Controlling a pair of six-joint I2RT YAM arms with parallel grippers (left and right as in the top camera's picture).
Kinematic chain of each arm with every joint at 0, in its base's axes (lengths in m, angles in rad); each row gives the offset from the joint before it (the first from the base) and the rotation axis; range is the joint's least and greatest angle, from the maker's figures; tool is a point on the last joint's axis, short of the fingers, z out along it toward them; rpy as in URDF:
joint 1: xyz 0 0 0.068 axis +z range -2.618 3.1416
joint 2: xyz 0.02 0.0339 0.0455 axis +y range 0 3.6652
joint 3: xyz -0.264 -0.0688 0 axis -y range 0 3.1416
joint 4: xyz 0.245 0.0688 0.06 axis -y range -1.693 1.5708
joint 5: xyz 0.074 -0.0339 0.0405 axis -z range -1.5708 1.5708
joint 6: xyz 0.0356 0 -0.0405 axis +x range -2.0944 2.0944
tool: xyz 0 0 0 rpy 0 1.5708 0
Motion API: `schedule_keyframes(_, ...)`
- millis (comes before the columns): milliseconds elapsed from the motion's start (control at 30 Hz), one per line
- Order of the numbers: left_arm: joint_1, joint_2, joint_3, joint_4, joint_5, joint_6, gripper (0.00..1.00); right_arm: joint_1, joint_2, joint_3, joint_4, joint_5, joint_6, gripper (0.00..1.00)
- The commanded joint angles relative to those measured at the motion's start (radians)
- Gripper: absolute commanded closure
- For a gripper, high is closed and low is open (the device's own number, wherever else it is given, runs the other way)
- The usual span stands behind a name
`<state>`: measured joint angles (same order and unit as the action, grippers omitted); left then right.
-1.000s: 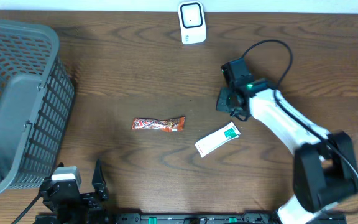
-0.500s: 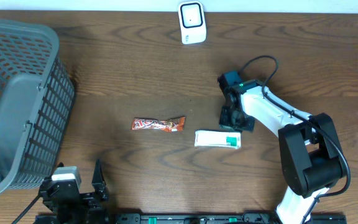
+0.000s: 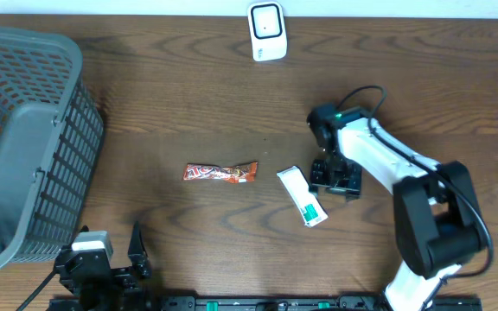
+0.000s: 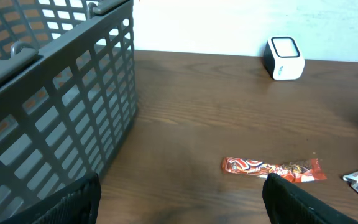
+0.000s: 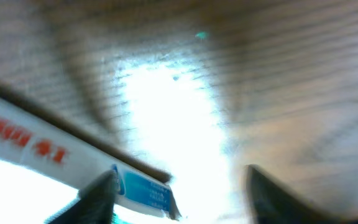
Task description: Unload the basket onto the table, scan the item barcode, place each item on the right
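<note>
My right gripper (image 3: 335,178) sits low over the table (image 3: 188,95), right of centre in the overhead picture, with its jaws spread apart and nothing between them. The white and green box (image 3: 303,196) lies flat just beside it on its left, slanting from upper left to lower right. In my blurred right wrist picture, one end of the box (image 5: 42,149) runs under my left-hand finger (image 5: 98,193); I cannot tell whether they touch. My left gripper (image 4: 182,208) rests at the bottom left edge, jaws wide and empty, near the grey basket (image 3: 24,138). A red candy bar (image 3: 221,173) lies in the middle, and the white scanner (image 3: 267,32) stands at the top edge, well apart from the box.
</note>
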<state>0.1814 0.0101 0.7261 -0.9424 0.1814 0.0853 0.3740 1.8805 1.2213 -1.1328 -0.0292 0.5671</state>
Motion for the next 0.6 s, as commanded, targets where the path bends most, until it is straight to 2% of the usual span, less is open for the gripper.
schedule_keyframes(0,-0.003,-0.006,0.002,-0.001,0.006,-0.001,0.16,-0.011,-0.116,0.071,-0.004,0.019,-0.128,0.01)
schedule_keyframes(100,-0.003,-0.006,0.002,-0.001,0.006,-0.001,0.16,0.002,-0.174,0.071,0.006,0.024,-0.236,0.01)
schedule_keyframes(267,-0.003,-0.006,0.002,-0.001,0.006,-0.001,0.16,0.035,-0.18,0.037,0.017,-0.035,-0.231,0.01)
schedule_keyframes(567,-0.003,-0.006,0.002,-0.001,0.006,-0.001,0.16,0.159,-0.181,-0.138,0.172,-0.051,-0.212,0.01)
